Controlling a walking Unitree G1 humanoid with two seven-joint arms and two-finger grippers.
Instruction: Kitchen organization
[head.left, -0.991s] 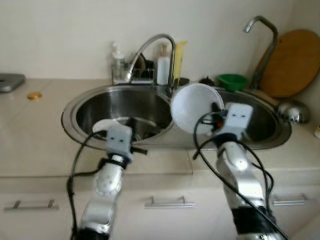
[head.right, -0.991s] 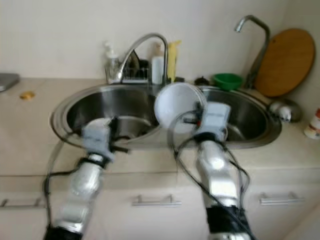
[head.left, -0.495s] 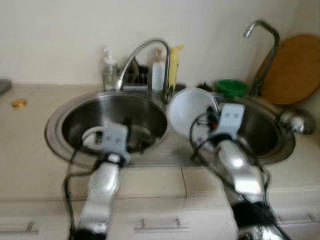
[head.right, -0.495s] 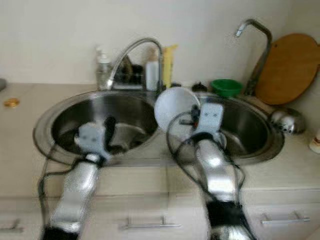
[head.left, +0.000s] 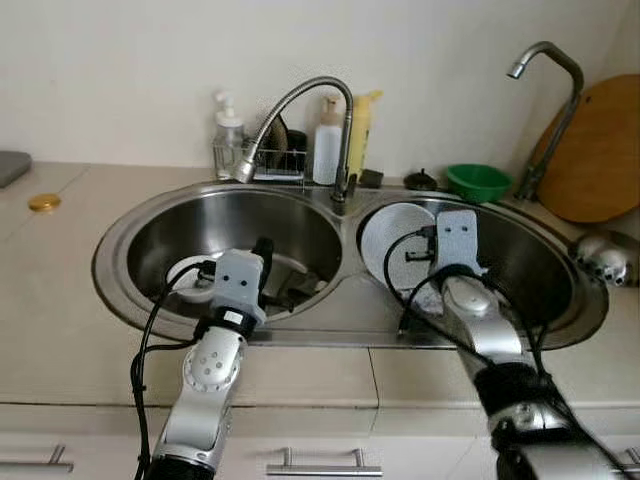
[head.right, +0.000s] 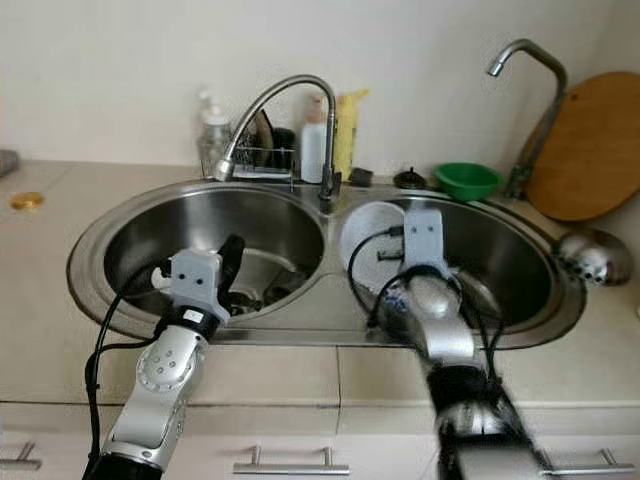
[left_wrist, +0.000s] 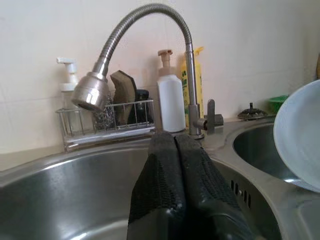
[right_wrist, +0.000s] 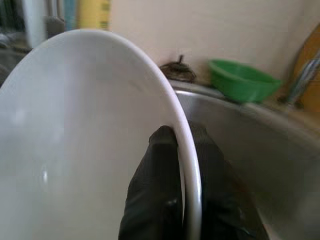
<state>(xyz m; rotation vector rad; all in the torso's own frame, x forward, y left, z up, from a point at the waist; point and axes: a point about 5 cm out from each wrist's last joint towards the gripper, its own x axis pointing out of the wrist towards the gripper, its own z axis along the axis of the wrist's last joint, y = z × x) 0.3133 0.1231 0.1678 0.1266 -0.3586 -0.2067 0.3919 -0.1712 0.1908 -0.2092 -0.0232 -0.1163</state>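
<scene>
Right wrist view shows the right gripper pinching the rim of a white plate, one black finger on the inner face and the other behind the rim. In the head views the plate stands tilted on edge inside the right basin of a double stainless sink, at that basin's left side, just beside the divider between the two bowls.

The left gripper hovers over the near part of the left basin, its two fingers pressed together with nothing between them. A small white dish lies in that basin, just left of the left gripper.

At the far rim between the basins rises a curved gooseneck faucet. Behind it a wire caddy holds sponges and a scourer, with a clear pump bottle at its left and a white pump bottle and a yellow bottle at its right. A green bowl sits on the far rim of the right basin, near a second tall tap. A round wooden board leans against the wall at far right. A small gold lid lies on the counter at far left.
</scene>
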